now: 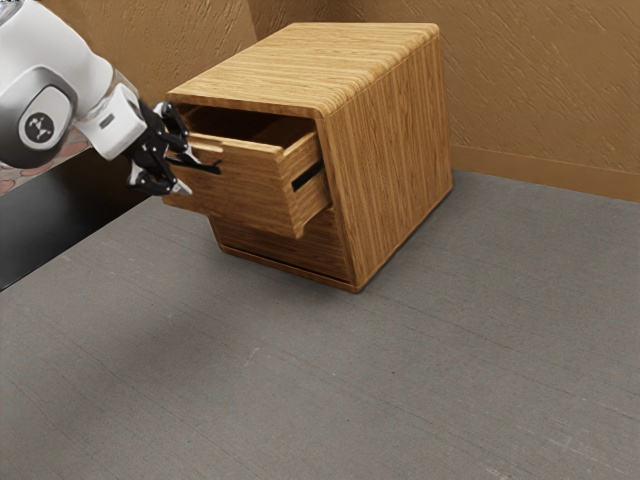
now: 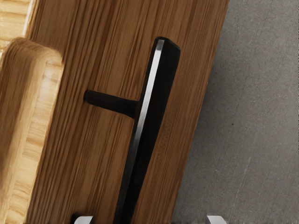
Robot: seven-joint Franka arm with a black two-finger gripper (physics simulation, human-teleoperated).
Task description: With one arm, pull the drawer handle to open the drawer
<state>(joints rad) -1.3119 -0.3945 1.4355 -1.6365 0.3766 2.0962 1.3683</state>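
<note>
A light wooden cabinet (image 1: 390, 150) stands on the grey floor, and its top drawer (image 1: 260, 175) is pulled partway out toward the exterior view's left. A black bar handle (image 1: 205, 166) sits on the drawer front. My black gripper (image 1: 178, 150) is at that handle, open, with one finger above and one below the bar. In the wrist view the handle (image 2: 149, 121) runs across the drawer front (image 2: 84, 154) on its short post. It passes between two pale fingertips (image 2: 84, 219) that stand well apart from it.
A lower drawer (image 1: 280, 245) below the pulled one sits flush in the cabinet. Grey floor (image 1: 350, 380) spreads in front and to the exterior view's right. Brown walls (image 1: 540, 80) rise behind the cabinet, and a dark panel (image 1: 50, 220) lies under my arm.
</note>
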